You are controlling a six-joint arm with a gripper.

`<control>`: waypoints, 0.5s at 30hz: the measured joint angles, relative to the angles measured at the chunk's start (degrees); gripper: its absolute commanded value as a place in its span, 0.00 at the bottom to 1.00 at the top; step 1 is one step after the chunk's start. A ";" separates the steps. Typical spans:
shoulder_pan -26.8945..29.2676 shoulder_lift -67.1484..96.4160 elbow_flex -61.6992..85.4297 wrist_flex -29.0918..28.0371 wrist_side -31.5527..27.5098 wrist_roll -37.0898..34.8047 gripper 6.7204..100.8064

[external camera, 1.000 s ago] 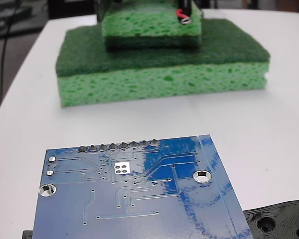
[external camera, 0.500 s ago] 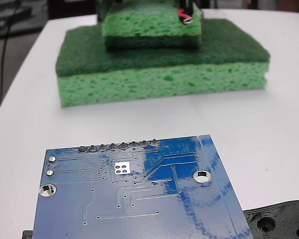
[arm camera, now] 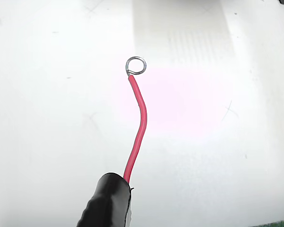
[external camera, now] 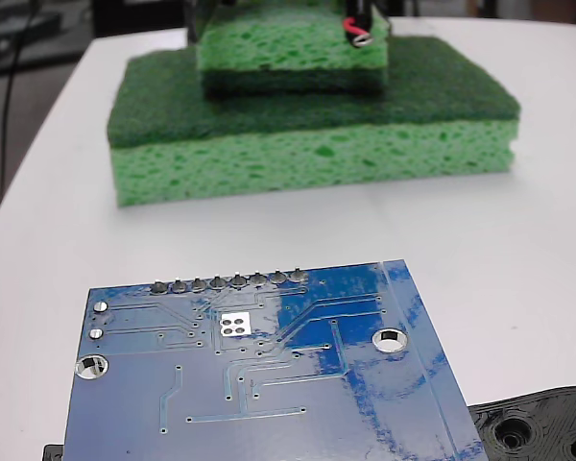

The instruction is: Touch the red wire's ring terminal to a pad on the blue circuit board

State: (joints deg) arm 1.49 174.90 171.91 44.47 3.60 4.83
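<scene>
As seen from wrist: red wire [arm camera: 138,127] runs upward, ring terminal [arm camera: 136,65] topmost.

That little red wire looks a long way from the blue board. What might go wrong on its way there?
1. The ring terminal sits at the top of the stacked green sponges; a low path could snag the thin red wire on them.
2. The pad is small and lies just below the row of solder blobs, so a slight miss might touch those instead.
3. The wire is bent, so the ring may land off to one side of where the black sleeve points.
</scene>
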 measured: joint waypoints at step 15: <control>0.00 0.00 0.00 -0.09 0.00 0.26 0.99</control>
State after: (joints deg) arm 1.49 174.90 171.91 44.38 3.60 5.10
